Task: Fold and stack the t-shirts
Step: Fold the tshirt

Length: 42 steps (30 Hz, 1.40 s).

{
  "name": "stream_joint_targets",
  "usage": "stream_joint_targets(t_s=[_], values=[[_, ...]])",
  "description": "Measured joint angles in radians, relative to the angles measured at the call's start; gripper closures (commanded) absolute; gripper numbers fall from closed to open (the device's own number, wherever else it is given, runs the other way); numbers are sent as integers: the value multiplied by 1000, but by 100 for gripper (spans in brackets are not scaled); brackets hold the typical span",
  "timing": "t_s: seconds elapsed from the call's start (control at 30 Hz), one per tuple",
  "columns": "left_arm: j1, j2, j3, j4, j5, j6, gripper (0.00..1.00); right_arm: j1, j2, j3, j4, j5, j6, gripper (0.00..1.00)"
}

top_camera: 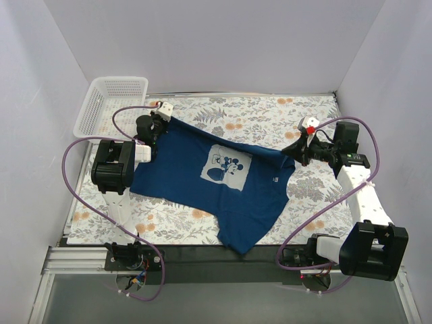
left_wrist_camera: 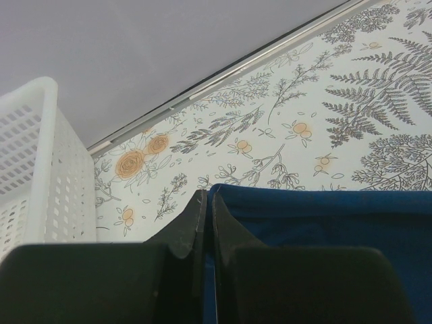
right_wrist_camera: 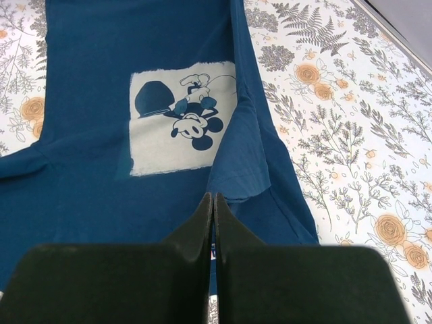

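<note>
The t-shirt (top_camera: 182, 182) is clamped by the left gripper (left_wrist_camera: 204, 199) and right gripper (right_wrist_camera: 211, 199) either side of its cartoon-mouse print (top_camera: 226, 167).

Nothing legible here: no word, number or brand name in any of the three views. The navy t-shirt (top_camera: 175, 179) carries a pale square print (top_camera: 226, 167). The right wrist view shows it up close as a cartoon mouse beside a dark rounded shape, picture only, with no lettering. There's also a small white mark (top_camera: 275, 179) near the shirt's edge on the right arm's side, too small to make out.
</note>
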Motion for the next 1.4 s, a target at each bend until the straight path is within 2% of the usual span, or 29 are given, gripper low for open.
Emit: stream_joint_targets(t_s=[0.53, 0.63, 0.67, 0.7, 0.77, 0.8, 0.9, 0.93, 0.97, 1.03, 1.2, 1.33, 1.4], values=[[0, 0, 0, 0, -10, 8, 100, 2, -2, -14, -26, -11, -30, 99], [0, -5, -16, 7, -18, 10, 88, 5, -10, -15, -42, -11, -50, 99], [0, -13, -33, 11, -23, 11, 79, 5, -15, -19, -47, -11, -59, 99], [0, -23, -53, 17, -27, 13, 76, 7, -21, -23, -54, -11, -67, 99], [0, -53, -96, 29, -34, 5, 67, 10, -33, -32, -76, -10, -83, 81], [1, -73, -116, 33, -36, 2, 65, 11, -36, -33, -83, -8, -91, 64], [1, -142, -159, 54, -38, -13, 60, 13, -51, -42, -107, 2, -120, 44], [1, -167, -168, 63, -37, -17, 60, 14, -56, -45, -117, 6, -130, 34], [1, -192, -174, 72, -37, -24, 59, 14, -61, -47, -128, 9, -133, 30], [1, -240, -188, 85, -34, -35, 59, 16, -76, -47, -145, 15, -154, 26], [1, -352, -201, 92, -17, -76, 58, 18, -113, -47, -154, 43, -151, 26], [1, -451, -217, 40, -7, -134, 48, 18, -75, -44, -143, 115, -87, 28], [1, -507, -219, -19, -9, -187, 44, 18, -31, -44, -103, 183, 11, 29]])
